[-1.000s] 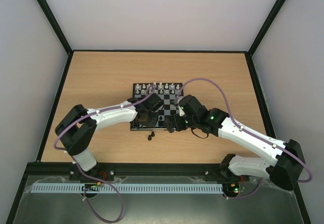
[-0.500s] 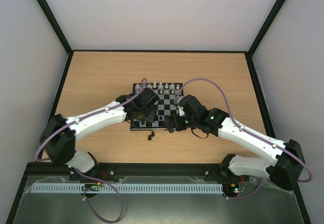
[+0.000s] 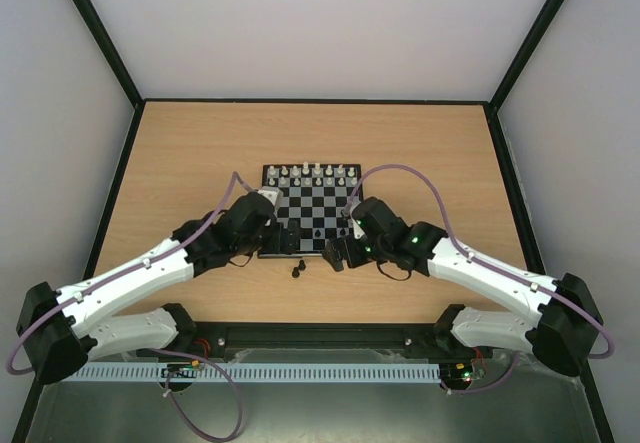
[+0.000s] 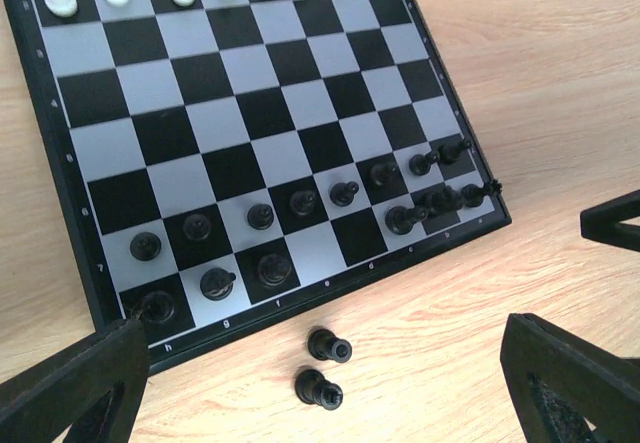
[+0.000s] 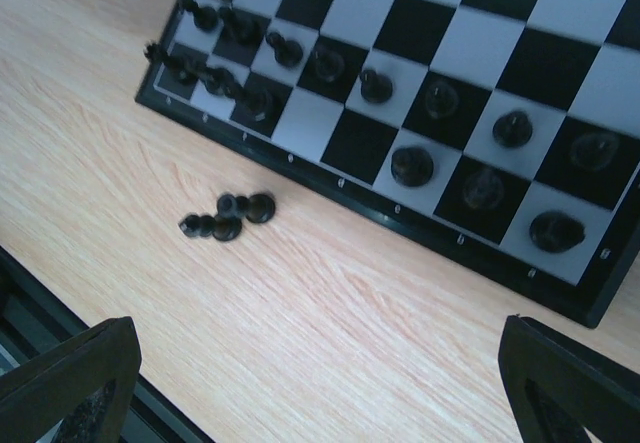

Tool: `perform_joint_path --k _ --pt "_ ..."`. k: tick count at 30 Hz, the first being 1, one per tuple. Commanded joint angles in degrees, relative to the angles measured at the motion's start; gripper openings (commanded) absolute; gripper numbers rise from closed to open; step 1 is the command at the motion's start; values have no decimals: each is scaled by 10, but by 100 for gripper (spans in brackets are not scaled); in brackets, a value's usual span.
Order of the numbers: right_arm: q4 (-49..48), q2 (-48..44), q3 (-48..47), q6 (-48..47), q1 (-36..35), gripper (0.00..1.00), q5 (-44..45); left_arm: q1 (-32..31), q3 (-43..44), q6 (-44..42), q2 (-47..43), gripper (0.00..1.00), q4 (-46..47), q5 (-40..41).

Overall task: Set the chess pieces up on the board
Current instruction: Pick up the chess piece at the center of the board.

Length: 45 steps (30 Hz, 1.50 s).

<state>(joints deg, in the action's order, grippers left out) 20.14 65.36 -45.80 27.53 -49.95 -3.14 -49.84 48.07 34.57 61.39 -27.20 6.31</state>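
Note:
The board point(image 3: 322, 201) lies mid-table, with white chess pieces point(image 3: 315, 172) lined along its far edge and black ones point(image 4: 302, 201) on its two near rows. Two black pieces point(image 3: 298, 268) stand upright on the wood just off the near edge, one point(image 4: 330, 346) nearer the board than the other point(image 4: 318, 390). My left gripper point(image 3: 286, 236) hovers open over the board's near-left edge and holds nothing. To the right, my right gripper point(image 3: 338, 253) stands open near the near-right corner, the standing pair point(image 5: 228, 216) to its left.
Bare wooden table surrounds the board point(image 4: 230, 113). A black frame edges the table, and pale walls rise behind it and at both sides. Both arm bases sit at the near edge.
My left gripper has opened and drawn back toward the near left, its arm stretching low. The right gripper shifted slightly nearer and leftward, still open.

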Motion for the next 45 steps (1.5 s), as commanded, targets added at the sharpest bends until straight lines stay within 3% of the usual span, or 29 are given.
perform_joint_path --k 1,18,34,45 --pt "-29 -2 32 18 -14 99 -18 -1 -21 13 10 99 48 -19" --pt "-70 -32 100 48 -23 99 -24 -2 -73 28 18 99 117 -30" --pt "-79 -67 138 73 -29 98 -5 -1 -65 9 49 99 136 -40" --pt "-71 -81 141 69 -29 99 6 -2 -82 11 -6 99 121 -24"
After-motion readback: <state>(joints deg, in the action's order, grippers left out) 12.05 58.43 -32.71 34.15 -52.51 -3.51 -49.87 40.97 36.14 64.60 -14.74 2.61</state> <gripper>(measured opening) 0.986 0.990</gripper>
